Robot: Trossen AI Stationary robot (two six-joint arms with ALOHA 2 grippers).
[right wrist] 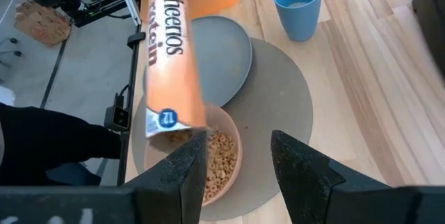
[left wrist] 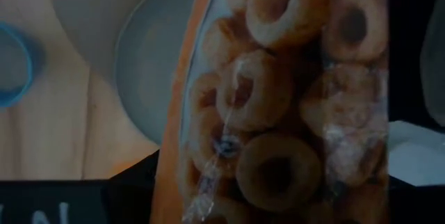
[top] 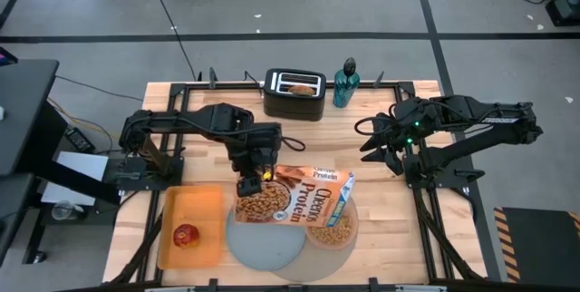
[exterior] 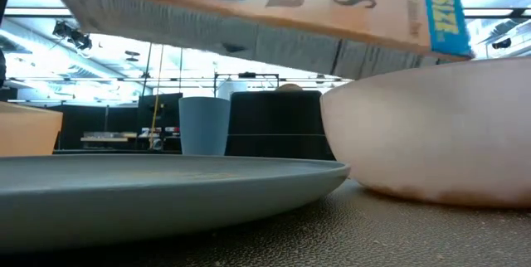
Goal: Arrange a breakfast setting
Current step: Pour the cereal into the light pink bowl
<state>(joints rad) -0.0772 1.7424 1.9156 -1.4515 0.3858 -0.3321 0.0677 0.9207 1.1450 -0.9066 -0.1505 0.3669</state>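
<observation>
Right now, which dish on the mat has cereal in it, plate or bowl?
The pink bowl, on the mat's right side under the tilted cereal box's open end. The blue-grey plate beside it is bare. The left gripper holds the box.

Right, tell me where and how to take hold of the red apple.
Grip the red apple across its round middle, coming straight down from above. It sits alone in the orange tray, whose raised rim would likely block a low sideways approach, and open space shows all around it.
</observation>
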